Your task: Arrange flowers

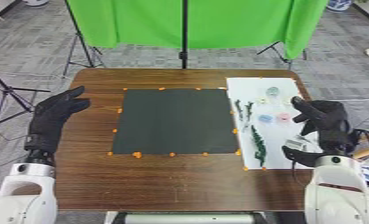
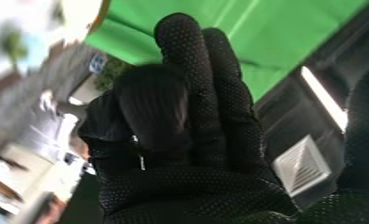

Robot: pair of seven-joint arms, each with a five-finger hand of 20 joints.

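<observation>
Three green sprigs [image 1: 259, 146] lie between the open left [image 1: 52, 114] and right robot hands [image 1: 326, 118].

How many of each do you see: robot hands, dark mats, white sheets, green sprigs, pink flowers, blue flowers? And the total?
Robot hands: 2, the left hand and the right hand
Dark mat: 1
White sheet: 1
Green sprigs: 3, one long, two short
Pink flower: 1
Blue flower: 1
Total: 9
</observation>
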